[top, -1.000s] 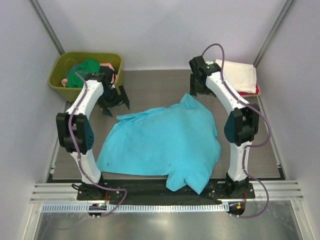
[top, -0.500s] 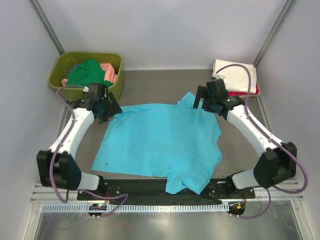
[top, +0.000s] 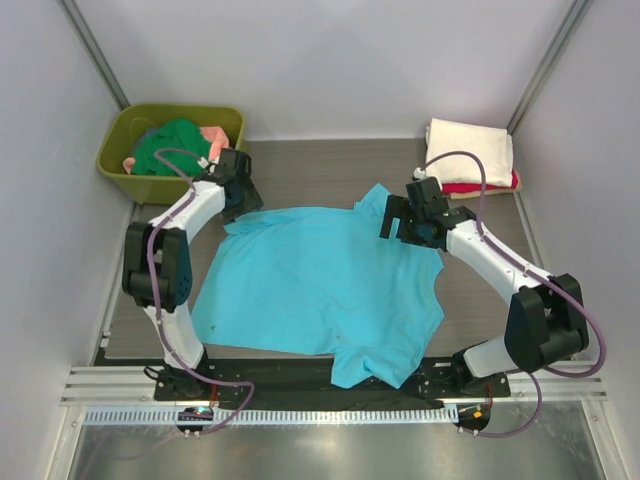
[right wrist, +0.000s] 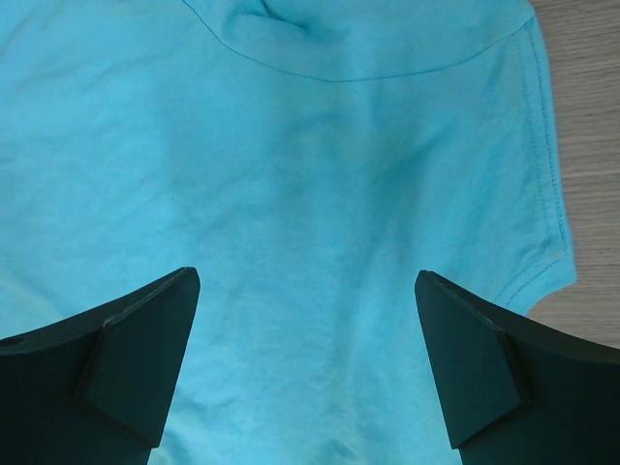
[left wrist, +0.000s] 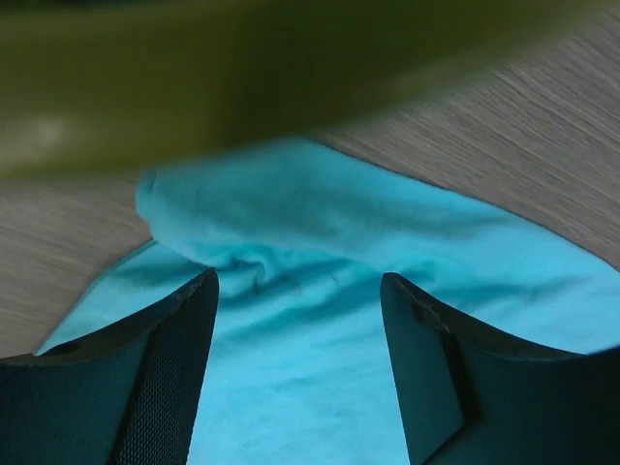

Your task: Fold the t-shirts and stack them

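The turquoise t-shirt [top: 320,290] lies spread on the table, with its near hem bunched over the front edge. My left gripper [top: 240,195] sits low at the shirt's far-left corner. In the left wrist view that gripper [left wrist: 298,281] has its jaws apart over turquoise cloth [left wrist: 320,223], with a small bunched fold just ahead. My right gripper [top: 400,222] hovers over the far-right part near a sleeve. In the right wrist view the gripper [right wrist: 308,278] is wide open above flat cloth [right wrist: 320,145], with the sleeve hem at the right. Neither gripper holds anything.
An olive-green tub [top: 130,170] at the far left holds a green shirt [top: 170,140] and a salmon shirt [top: 215,138]; its wall [left wrist: 242,77] fills the top of the left wrist view. Folded cream [top: 472,150] lies on red [top: 480,187] at the far right.
The shirt stayed spread out. My left gripper came down at the far-left corner and its jaws narrowed. The right gripper came down over the shirt.
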Controlling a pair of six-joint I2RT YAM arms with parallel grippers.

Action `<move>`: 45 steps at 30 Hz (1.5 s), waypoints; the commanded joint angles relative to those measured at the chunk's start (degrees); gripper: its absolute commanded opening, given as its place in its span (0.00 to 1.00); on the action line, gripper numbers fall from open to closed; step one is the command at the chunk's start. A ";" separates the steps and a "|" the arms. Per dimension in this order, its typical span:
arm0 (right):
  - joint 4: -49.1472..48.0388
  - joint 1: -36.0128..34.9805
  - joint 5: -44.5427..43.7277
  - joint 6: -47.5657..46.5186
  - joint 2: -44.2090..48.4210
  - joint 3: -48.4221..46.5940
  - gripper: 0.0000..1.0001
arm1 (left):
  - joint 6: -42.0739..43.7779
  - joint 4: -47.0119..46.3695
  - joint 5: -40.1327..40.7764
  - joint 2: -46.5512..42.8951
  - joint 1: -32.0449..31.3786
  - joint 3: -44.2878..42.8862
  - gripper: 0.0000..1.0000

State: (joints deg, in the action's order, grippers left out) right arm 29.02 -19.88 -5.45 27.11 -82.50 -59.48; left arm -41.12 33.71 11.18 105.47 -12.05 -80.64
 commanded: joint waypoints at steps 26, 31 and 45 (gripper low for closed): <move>-1.86 1.77 -0.52 -2.06 6.12 2.79 1.00 | 2.45 7.33 7.62 27.00 -3.15 -33.01 0.68; -1.86 1.77 -0.26 -1.98 6.83 2.97 1.00 | 2.89 4.54 10.79 12.00 -4.29 -19.32 0.71; -3.35 1.77 1.32 -1.98 5.51 3.76 1.00 | 2.72 -3.74 8.77 13.69 -7.28 -5.13 0.69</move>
State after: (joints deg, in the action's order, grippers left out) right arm 27.73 -18.26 -4.60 25.63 -77.82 -56.21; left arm -38.68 33.80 19.90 115.77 -19.51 -84.38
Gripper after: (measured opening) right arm 0.996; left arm 0.693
